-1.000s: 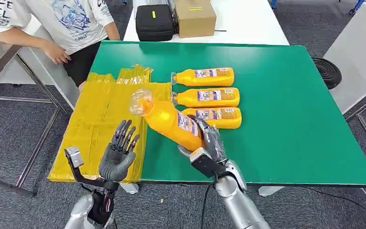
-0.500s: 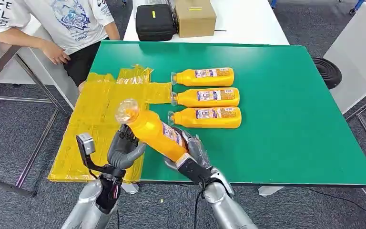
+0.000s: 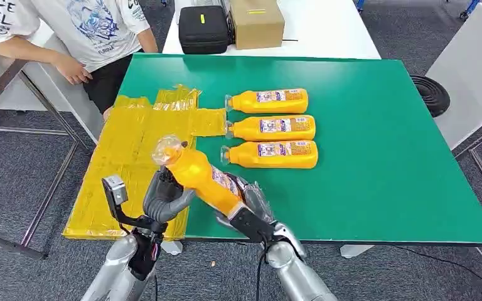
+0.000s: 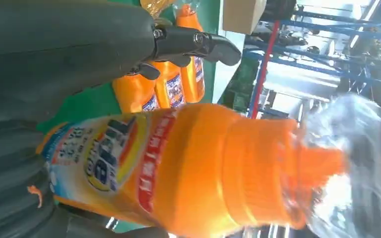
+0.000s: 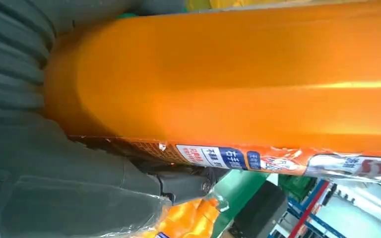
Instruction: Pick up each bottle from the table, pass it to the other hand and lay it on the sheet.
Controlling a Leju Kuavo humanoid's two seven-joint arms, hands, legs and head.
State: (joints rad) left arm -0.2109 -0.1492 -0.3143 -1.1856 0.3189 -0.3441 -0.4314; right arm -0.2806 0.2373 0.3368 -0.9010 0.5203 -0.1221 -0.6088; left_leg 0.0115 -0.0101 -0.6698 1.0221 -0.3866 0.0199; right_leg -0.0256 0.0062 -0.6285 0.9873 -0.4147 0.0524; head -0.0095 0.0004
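I've got three bottles (image 3: pixel 271 128) lying in a row mid-table (image 3: pixel 376 157), sheet (image 3: pixel 132 163) draped over its left edge. A fourth bottle (image 3: pixel 202 180) sits tilted between my left hand (image 3: pixel 163 197) and right hand (image 3: pixel 251 204), near the front edge.

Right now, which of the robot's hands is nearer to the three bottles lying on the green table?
The right hand. It holds the lifted bottle just in front of the three bottles, while the left hand is farther away, over the yellow sheet.
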